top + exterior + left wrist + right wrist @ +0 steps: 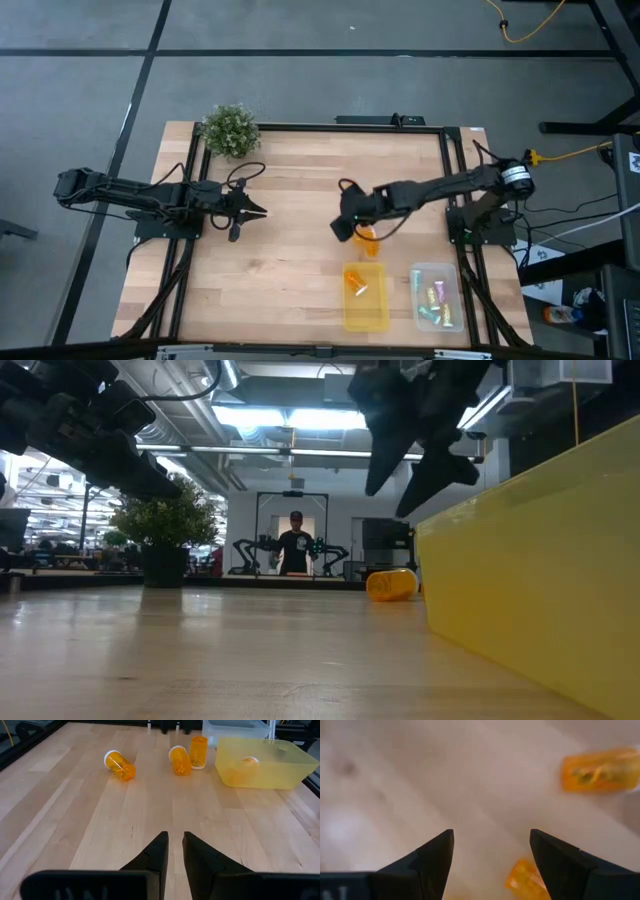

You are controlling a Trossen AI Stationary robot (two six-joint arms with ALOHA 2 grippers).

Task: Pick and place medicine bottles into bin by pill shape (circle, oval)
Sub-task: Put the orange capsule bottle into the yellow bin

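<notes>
A: Where are the orange medicine bottles (119,765) now?

B: In the left wrist view, three sit across the upper middle of the frame: two lying down, one upright (198,752) just beside the yellow bin (295,757). A clear bin (455,275) at lower right of the high view holds pale capped bottles.

A: And the grippers?

B: The right gripper (491,852) hangs over them with fingers spread wide and nothing between. The left gripper (174,847) waits at centre-left of the high view, fingers nearly together.

A: How would they handle?

B: Probably light, stiff, smooth plastic; those lying down may roll. I'd pinch across the body's middle.
</notes>
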